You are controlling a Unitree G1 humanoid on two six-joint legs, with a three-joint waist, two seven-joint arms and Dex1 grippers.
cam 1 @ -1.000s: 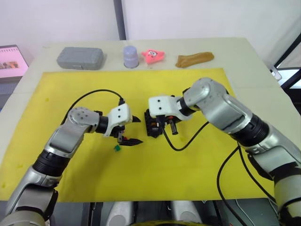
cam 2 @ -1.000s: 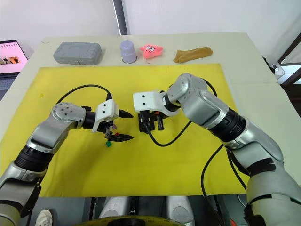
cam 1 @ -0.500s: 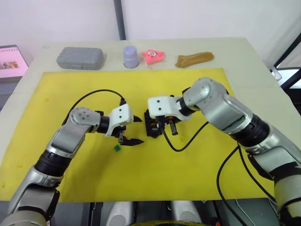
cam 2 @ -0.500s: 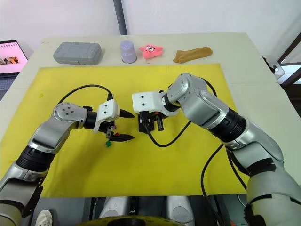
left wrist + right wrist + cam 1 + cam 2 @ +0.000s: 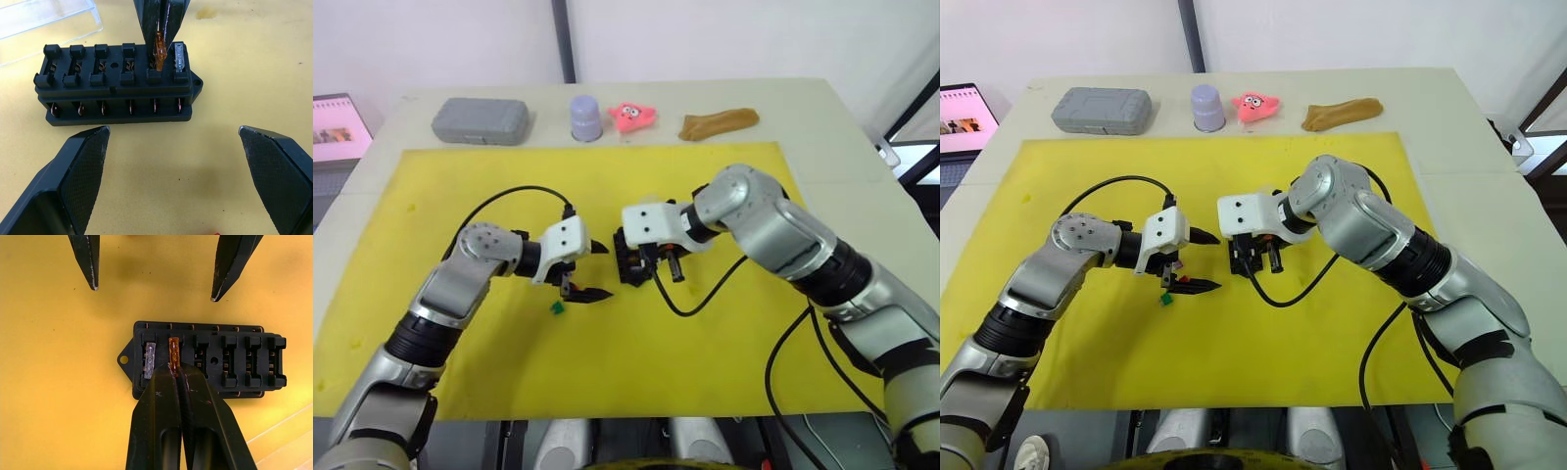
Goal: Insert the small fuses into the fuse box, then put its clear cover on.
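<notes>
right gripper clamped on the amber fuse over the fuse box slot beside the grey fuse — press straight down, no tilt — left gripper spread empty nearby.

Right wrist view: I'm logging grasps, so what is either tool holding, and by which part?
The right tool pinches the amber fuse by its upper body, over the fuse box. The left tool holds nothing.

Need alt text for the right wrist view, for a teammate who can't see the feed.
The right gripper, fingers shut, pinches an amber fuse over the second slot from one end of the black fuse box on yellow mat. A grey fuse sits in the end slot beside it; the other four slots are empty. The left gripper's open fingers point in from beyond the box.
</notes>
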